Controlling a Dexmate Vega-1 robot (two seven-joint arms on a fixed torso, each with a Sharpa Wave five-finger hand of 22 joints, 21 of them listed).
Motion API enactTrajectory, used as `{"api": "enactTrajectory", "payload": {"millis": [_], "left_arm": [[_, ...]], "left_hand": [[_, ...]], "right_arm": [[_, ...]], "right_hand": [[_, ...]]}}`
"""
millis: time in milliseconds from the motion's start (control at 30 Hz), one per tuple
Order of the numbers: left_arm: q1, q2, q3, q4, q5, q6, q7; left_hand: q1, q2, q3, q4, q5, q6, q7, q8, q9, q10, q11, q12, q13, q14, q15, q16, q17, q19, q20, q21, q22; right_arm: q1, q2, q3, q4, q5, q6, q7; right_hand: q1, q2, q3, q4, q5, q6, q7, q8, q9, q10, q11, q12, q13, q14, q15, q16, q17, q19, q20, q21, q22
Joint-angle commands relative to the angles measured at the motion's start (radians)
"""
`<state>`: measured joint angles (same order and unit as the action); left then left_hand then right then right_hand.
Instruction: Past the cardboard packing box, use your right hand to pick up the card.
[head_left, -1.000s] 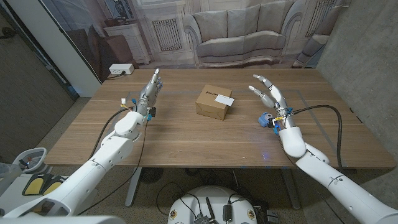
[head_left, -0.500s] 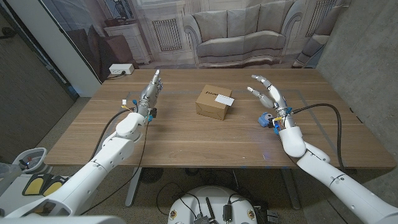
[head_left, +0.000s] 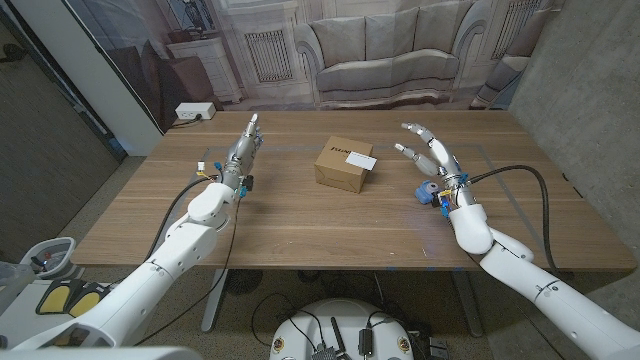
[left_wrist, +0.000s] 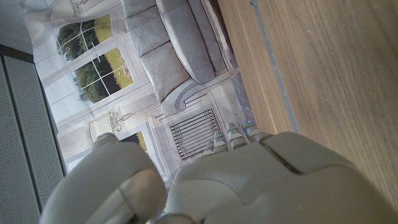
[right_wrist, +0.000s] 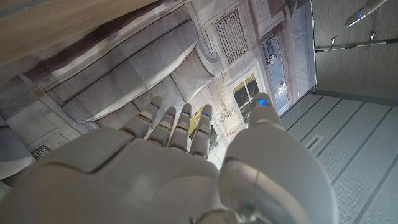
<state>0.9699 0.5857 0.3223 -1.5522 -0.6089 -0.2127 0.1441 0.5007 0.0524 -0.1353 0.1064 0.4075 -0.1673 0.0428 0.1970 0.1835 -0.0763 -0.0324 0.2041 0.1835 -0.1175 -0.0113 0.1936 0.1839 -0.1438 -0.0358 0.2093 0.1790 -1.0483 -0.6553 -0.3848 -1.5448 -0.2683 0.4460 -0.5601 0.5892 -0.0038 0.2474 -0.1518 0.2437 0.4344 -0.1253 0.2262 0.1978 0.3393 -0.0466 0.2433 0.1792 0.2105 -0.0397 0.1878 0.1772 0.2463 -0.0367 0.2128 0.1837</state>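
The small white rectangular card (head_left: 360, 160) lies atop the brown cardboard packing box (head_left: 344, 166) at mid-worktop. The right hand (head_left: 431, 155), spread wide and empty, is well apart; its approach is best made from above, the card pinched by its edge.

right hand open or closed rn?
Open: the robot's right hand holds nothing, fingers spread, beside the brown cardboard packing box.

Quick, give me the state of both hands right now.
Left hand: open, fingers straight, holding nothing.
Right hand: open, fingers spread, holding nothing, apart from the cardboard box.
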Motion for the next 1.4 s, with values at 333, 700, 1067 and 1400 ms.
{"api": "enactTrajectory", "payload": {"millis": [333,700,1067,1400], "left_arm": [[0.010,0.006,-0.003,0.001,-0.007,0.001,-0.008],[0.007,-0.004,0.000,0.020,-0.010,-0.016,-0.020],[0.016,-0.004,-0.003,0.018,-0.013,-0.025,-0.020],[0.024,-0.002,-0.005,0.013,-0.014,-0.024,-0.016]], "left_hand": [[0.008,0.005,-0.012,0.000,0.007,-0.010,-0.001,0.000,0.002,0.001,-0.006,0.001,0.003,-0.001,-0.003,-0.004,0.001,-0.012,-0.015,-0.003,0.006],[0.009,0.007,-0.015,0.000,0.007,-0.010,-0.001,-0.001,0.002,0.000,-0.003,0.000,0.003,-0.001,-0.001,-0.004,0.001,-0.012,-0.014,-0.003,0.006],[0.010,0.008,-0.018,0.000,0.007,-0.009,-0.002,-0.001,0.002,0.002,-0.004,0.001,0.003,-0.002,-0.001,-0.004,0.001,-0.012,-0.014,-0.003,0.006],[0.011,0.009,-0.021,0.000,0.007,-0.007,-0.001,0.000,0.002,0.003,-0.004,0.001,0.003,-0.002,-0.002,-0.004,0.001,-0.013,-0.013,-0.003,0.006]], "right_arm": [[-0.018,-0.032,-0.029,-0.062,-0.062,-0.089,-0.007],[-0.022,-0.048,-0.044,-0.090,-0.106,-0.137,-0.022],[-0.024,-0.056,-0.058,-0.110,-0.136,-0.174,-0.045],[-0.021,-0.063,-0.070,-0.125,-0.157,-0.212,-0.052]], "right_hand": [[0.007,0.005,0.007,0.002,0.000,0.019,-0.006,0.000,0.003,0.005,-0.003,-0.005,0.004,0.010,-0.001,0.002,0.002,0.010,-0.051,0.006,0.003],[0.028,0.013,0.016,-0.004,0.003,0.032,-0.016,0.003,0.004,0.009,-0.012,-0.006,0.005,0.014,-0.001,0.002,0.002,0.012,-0.051,0.005,0.002],[0.074,0.013,0.030,-0.020,0.009,0.038,-0.031,0.002,0.004,0.008,-0.025,-0.009,0.005,0.020,-0.006,0.000,0.001,0.019,-0.050,0.003,0.001],[0.156,0.008,0.054,-0.035,0.020,0.046,-0.045,0.002,0.005,0.007,-0.038,-0.013,0.006,0.033,-0.022,0.001,0.000,0.034,-0.050,0.004,0.000]]}}
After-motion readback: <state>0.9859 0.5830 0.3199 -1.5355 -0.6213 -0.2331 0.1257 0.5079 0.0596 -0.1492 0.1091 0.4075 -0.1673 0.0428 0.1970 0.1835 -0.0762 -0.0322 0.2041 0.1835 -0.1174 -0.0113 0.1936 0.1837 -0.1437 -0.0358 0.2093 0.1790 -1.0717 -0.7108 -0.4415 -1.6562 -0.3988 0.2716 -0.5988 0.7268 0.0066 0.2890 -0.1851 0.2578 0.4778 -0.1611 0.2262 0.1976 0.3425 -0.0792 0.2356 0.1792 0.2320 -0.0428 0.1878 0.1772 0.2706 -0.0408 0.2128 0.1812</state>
